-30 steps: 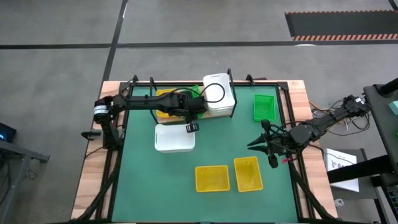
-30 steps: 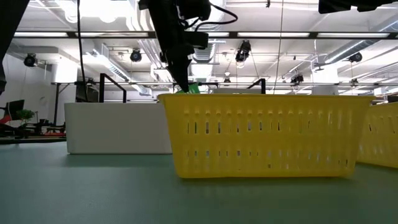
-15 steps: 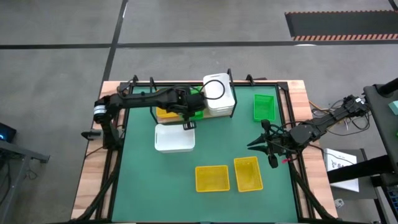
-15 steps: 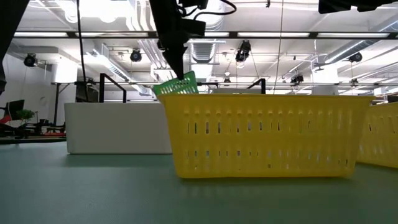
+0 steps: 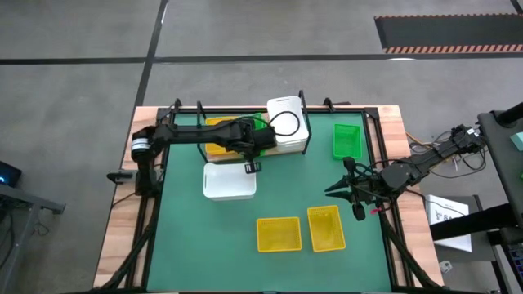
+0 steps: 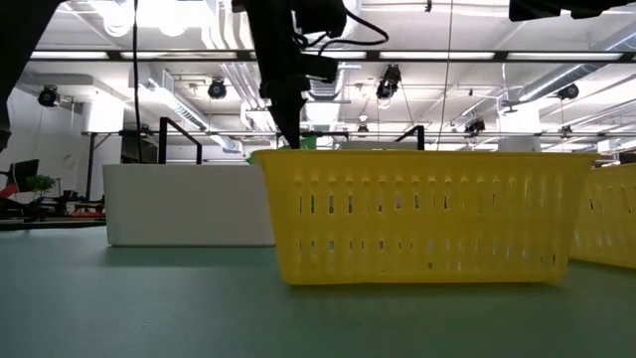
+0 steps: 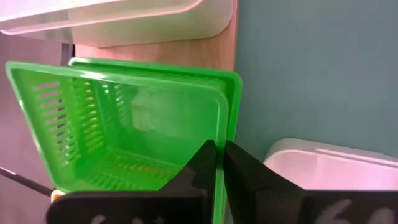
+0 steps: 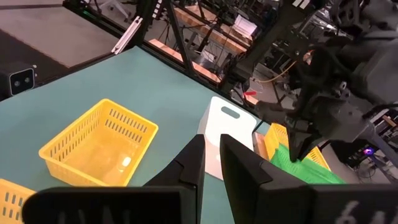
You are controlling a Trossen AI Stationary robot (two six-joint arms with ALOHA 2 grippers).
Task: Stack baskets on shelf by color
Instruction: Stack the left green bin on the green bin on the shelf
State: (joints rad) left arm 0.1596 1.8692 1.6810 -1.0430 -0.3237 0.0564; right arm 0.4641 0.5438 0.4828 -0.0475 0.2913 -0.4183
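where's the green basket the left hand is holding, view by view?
High view: green basket at the shelf, under the left hand.
Low view: only a green sliver above the yellow basket rim.
Left wrist view: fills the left half, rim pinched.
Right wrist view: lower right.
Shared landmark: the white basket on the mat.

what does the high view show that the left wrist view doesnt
Only the high view shows the right gripper waiting over the mat, two yellow baskets on the mat's near side, a single green basket lying on the mat and the whole left arm reaching to the shelf.

Only the left wrist view shows the left gripper shut on the rim of a green basket, with a second green basket under it.

Both show the white basket on the mat and the white stack on the shelf.
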